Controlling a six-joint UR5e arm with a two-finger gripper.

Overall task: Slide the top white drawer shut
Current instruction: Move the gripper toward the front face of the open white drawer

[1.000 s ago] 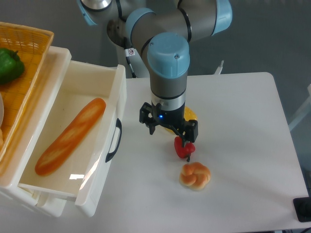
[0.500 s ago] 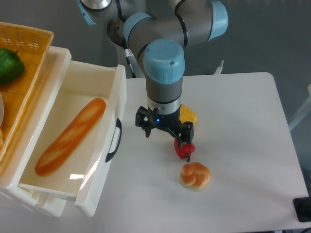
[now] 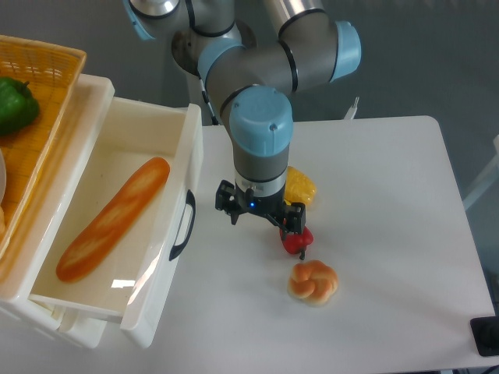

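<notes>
Top white drawer (image 3: 183, 167) | glossy plastic, open | curved black handle (image 3: 184, 226)

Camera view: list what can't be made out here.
- Lower drawer: hidden beneath the open top white drawer.
- Orange wicker basket: cut off by the left edge.
- Yellow item: partly hidden behind the arm.

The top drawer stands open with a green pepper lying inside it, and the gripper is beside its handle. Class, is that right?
Not quite. The camera view shows a baguette inside the top drawer; the green pepper sits in the basket. The gripper is beside the handle.
</notes>
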